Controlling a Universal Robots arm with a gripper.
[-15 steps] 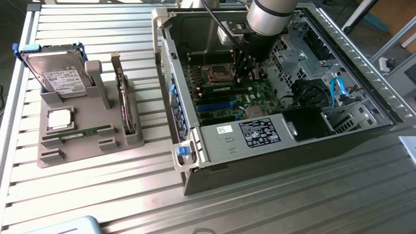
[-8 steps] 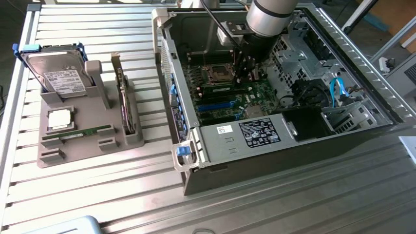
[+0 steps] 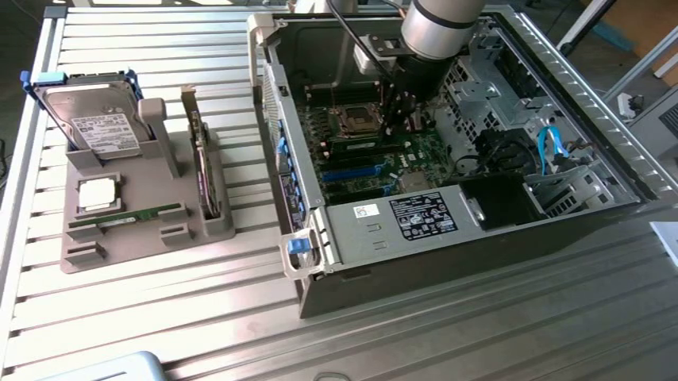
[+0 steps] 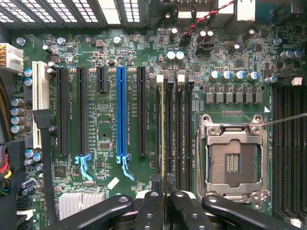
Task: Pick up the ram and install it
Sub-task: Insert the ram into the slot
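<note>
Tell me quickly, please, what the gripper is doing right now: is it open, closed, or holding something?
Gripper: closed on the ram, which it holds edge-on over the memory slots.

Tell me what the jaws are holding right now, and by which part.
The ram, edge-on over the memory slots; the jaws of the gripper appear to pinch its two flat faces at one end.

2 ram (image 3: 127, 216) (image 4: 163, 129), 1 hard drive (image 3: 101, 123), 1 processor (image 3: 98, 193), 1 expansion card (image 3: 199, 155).
</note>
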